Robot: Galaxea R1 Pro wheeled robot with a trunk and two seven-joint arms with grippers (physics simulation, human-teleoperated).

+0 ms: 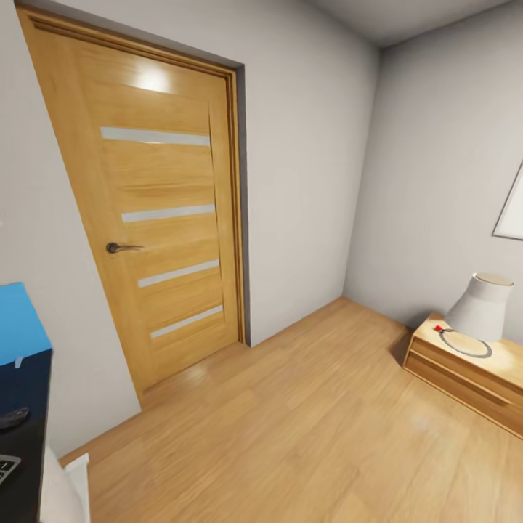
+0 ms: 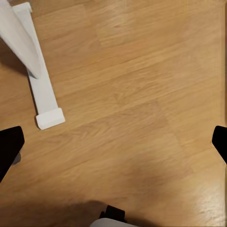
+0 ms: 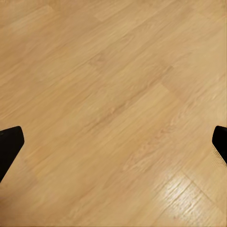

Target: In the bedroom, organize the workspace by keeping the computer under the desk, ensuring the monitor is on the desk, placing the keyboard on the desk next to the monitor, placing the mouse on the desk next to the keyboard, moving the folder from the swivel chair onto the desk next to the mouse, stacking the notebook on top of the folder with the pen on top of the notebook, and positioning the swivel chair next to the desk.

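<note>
Both claws are seen spread wide with nothing between them: the left gripper hangs above the light wooden plank floor, near a white desk leg, and the right gripper hangs over bare planks. From the head camera, the black-topped desk with its blue back panel is found left of the light-wood door. On it, a small black mouse and a silver-grey keyboard corner are seen. How these lie relative to the claws cannot be told.
</note>
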